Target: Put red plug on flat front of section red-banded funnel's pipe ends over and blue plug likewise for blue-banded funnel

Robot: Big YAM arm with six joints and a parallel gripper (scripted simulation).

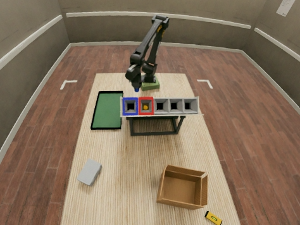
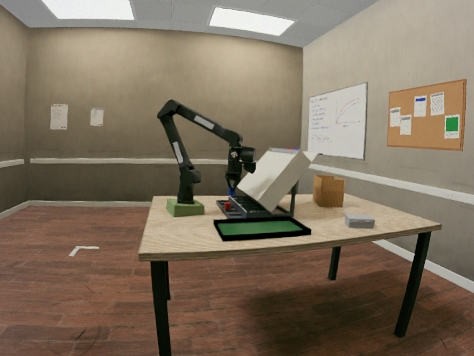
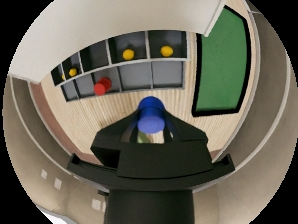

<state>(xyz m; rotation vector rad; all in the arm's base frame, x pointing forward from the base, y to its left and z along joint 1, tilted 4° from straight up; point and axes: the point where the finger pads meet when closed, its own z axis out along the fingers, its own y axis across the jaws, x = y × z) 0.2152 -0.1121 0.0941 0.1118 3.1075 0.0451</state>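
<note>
My gripper (image 1: 136, 88) is shut on the blue plug (image 3: 150, 115) and hangs just behind the funnel row, close to the blue-banded funnel (image 1: 130, 106). The red-banded funnel (image 1: 145, 105) beside it holds a yellow marble (image 1: 145, 107). In the wrist view the row of sections lies ahead of the plug. The red plug (image 3: 101, 87) sits on the flat front part of one section. Yellow marbles (image 3: 129, 52) lie in several sections. From the side the gripper (image 2: 231, 190) hovers above the section tray, with the red plug (image 2: 227, 205) below it.
A green tray (image 1: 107, 110) lies left of the funnel stand. The slanted white cover (image 2: 274, 177) hides the pipes. A cardboard box (image 1: 182, 187), a grey block (image 1: 89, 172) and a yellow level (image 1: 213, 218) lie at the near end of the table.
</note>
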